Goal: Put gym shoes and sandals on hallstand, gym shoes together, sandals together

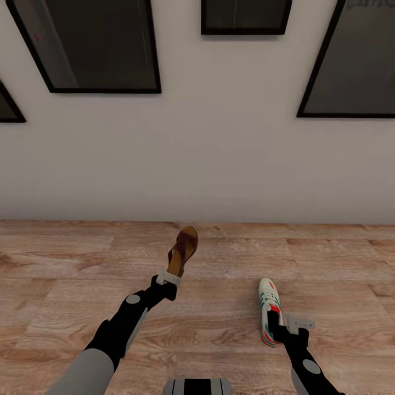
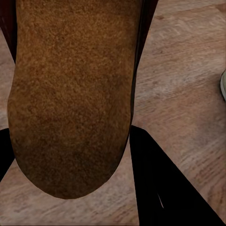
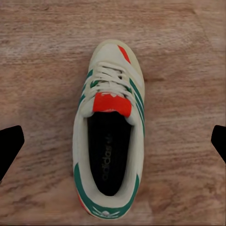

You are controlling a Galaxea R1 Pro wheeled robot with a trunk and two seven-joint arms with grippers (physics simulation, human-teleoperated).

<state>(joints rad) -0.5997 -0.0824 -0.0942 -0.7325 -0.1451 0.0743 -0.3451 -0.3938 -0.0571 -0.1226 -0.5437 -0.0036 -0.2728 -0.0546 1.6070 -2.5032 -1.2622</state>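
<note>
Leftmost in the head view, the left arm [image 1: 123,329] reaches forward over the corridor floor [image 1: 66,285], and the left gripper [image 1: 168,281] has its fingers closed on the heel end of a sandal [image 1: 184,249]. That sandal is lifted and tilted, toe pointing toward the white wall [image 1: 219,164], with its tan footbed facing up and the dark-brown straps across it. From the left wrist view the sandal [image 2: 70,99] shows its rough brown footbed very close, with a black finger [image 2: 165,188] beside it and the wood planks [image 2: 188,94] beyond; a pale edge of the gym shoe [image 2: 223,84] shows at the border of that picture.

Right of the sandal, and nearer the robot than it, a gym shoe [image 1: 269,310] lies flat on the floor, toe toward the wall, white with teal stripes and a red-orange tongue. The right gripper [image 1: 284,329] sits just beside the shoe's heel end. From the right wrist view the gym shoe [image 3: 110,132] lies upright on its sole between the spread black fingers [image 3: 9,146], which stand wide apart and touch nothing; the floor [image 3: 42,70] shows bare on both sides of the shoe.

Above both, dark framed pictures [image 1: 93,44] hang on the wall.
</note>
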